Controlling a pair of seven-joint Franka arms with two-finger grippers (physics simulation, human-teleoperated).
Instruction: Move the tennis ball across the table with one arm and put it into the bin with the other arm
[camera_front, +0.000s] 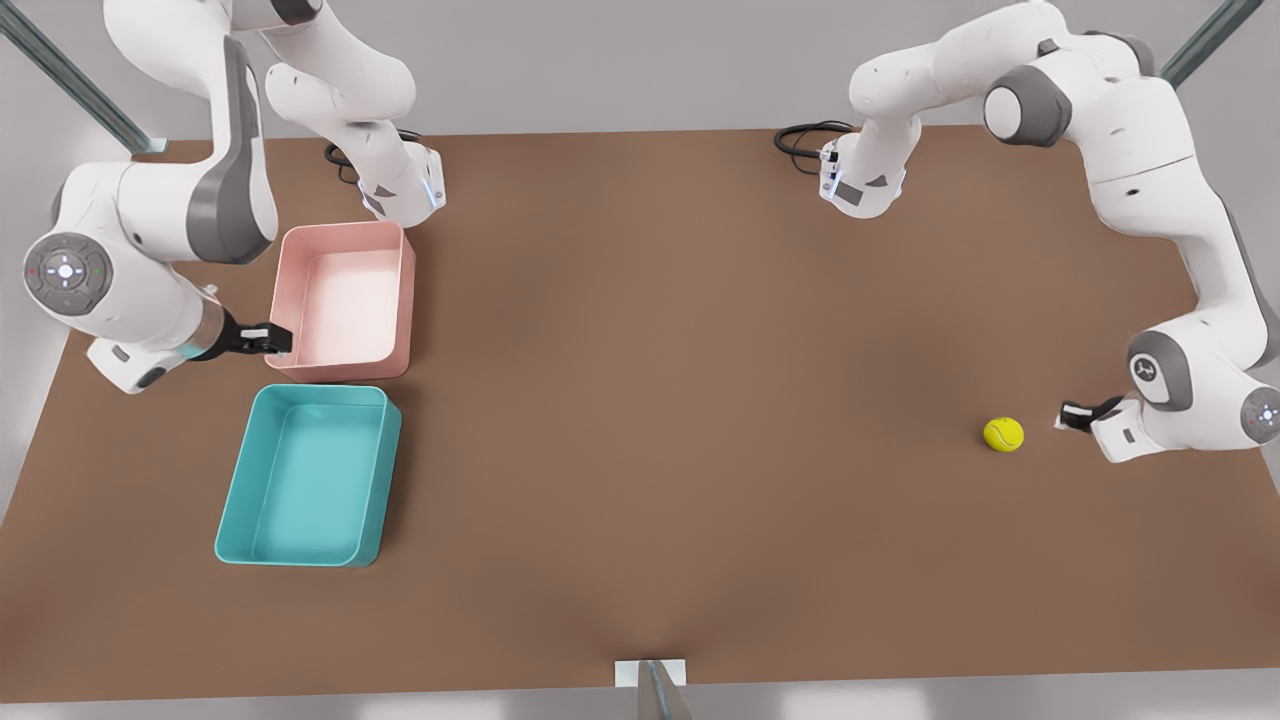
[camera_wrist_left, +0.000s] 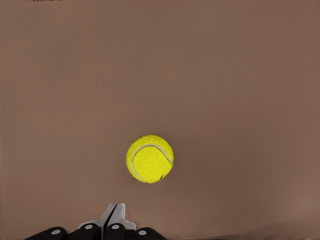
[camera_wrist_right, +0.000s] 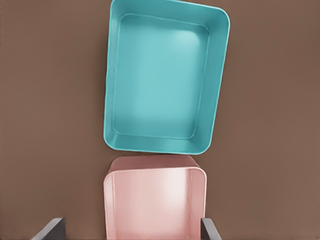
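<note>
The tennis ball (camera_front: 1003, 434) (camera_wrist_left: 150, 158) lies on the brown table (camera_front: 660, 420) toward the front view's right. My left gripper (camera_front: 1072, 415) (camera_wrist_left: 113, 216) hovers just to the ball's right in the front view, a short gap away, its fingers shut together and holding nothing. The teal bin (camera_front: 308, 477) (camera_wrist_right: 166, 82) stands on the front view's left with nothing in it. My right gripper (camera_front: 268, 340) (camera_wrist_right: 131, 226) hangs open over the near-left edge of the pink tray (camera_front: 345, 300) (camera_wrist_right: 155, 202), just beyond the bin.
The pink tray stands right behind the teal bin, almost touching it. Both arm bases and their cables (camera_front: 805, 140) sit along the table's far edge. A small mount (camera_front: 652, 676) is at the near edge's middle.
</note>
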